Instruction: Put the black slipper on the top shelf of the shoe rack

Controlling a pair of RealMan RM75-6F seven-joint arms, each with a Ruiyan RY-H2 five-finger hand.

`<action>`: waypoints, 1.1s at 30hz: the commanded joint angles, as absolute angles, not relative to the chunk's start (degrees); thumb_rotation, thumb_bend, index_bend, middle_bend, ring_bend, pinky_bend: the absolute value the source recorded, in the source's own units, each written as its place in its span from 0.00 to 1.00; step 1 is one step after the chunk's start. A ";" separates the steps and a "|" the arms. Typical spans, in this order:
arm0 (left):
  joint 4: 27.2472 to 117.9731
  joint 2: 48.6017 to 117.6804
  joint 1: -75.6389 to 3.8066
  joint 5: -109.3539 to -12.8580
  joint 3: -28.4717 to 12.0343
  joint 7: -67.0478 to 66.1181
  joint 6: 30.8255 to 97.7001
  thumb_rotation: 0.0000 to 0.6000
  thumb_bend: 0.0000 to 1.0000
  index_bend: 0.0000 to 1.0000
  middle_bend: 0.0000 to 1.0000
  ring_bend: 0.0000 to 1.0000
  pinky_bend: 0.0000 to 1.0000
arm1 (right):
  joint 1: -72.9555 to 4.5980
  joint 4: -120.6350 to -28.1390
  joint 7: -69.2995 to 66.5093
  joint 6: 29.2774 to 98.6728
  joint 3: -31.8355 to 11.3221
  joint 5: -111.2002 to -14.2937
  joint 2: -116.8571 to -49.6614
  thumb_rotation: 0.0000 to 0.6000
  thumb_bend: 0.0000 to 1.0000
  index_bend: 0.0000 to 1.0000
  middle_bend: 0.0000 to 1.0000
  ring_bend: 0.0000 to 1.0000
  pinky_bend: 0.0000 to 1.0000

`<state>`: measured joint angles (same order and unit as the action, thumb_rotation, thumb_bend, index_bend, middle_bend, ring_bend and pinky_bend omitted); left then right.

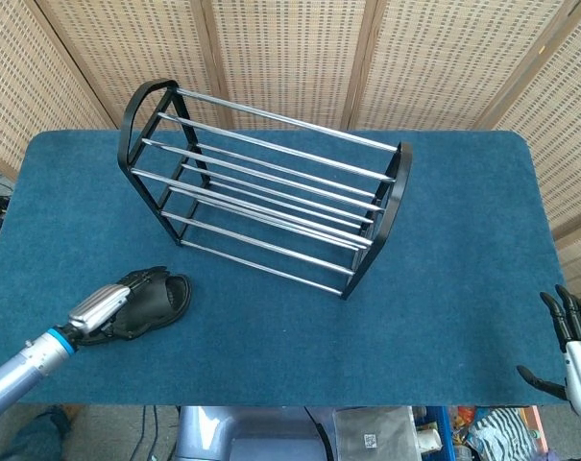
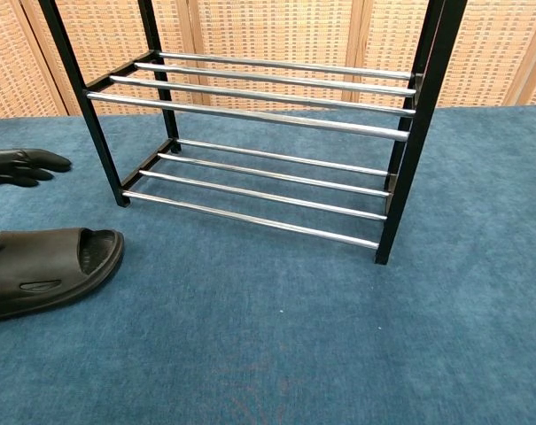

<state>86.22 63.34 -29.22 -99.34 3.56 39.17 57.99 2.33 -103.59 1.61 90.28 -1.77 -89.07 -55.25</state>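
Note:
The black slipper point(image 1: 162, 300) lies flat on the blue table near its front left, toe toward the rack; in the chest view the slipper point(image 2: 50, 270) sits alone on the cloth. My left hand point(image 1: 103, 305) overlaps its heel end in the head view. In the chest view the left hand point(image 2: 19, 166) shows with fingers stretched out, apart from the slipper and holding nothing. The black shoe rack point(image 1: 271, 187) with chrome bars stands at the table's middle; its top shelf point(image 1: 280, 134) is bare. My right hand point(image 1: 573, 348) hangs open off the front right corner.
The blue cloth table point(image 1: 453, 230) is backed by woven screens point(image 1: 290, 48). The rack's lower shelf point(image 2: 268, 181) also holds nothing. Its black end frame point(image 2: 414, 133) stands to the right in the chest view.

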 commanded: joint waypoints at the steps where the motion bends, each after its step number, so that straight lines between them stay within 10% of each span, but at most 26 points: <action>1: 92.36 61.34 -20.80 -87.70 1.78 17.58 64.40 1.00 0.12 0.00 0.00 0.00 0.00 | 2.35 -103.67 1.70 90.31 -1.70 -89.21 -55.28 1.00 0.00 0.00 0.00 0.00 0.00; 12: 92.93 68.21 -13.80 -76.00 0.80 7.01 69.99 1.00 0.06 0.00 0.00 0.00 0.00 | 2.55 -103.85 1.46 90.64 -1.42 -89.78 -55.24 1.00 0.00 0.00 0.00 0.00 0.00; 33: 83.32 77.71 -16.60 -67.16 -0.85 5.52 58.08 1.00 0.06 0.00 0.00 0.00 0.00 | 2.32 -103.72 0.46 90.11 -1.53 -89.32 -54.81 1.00 0.00 0.00 0.00 0.00 0.00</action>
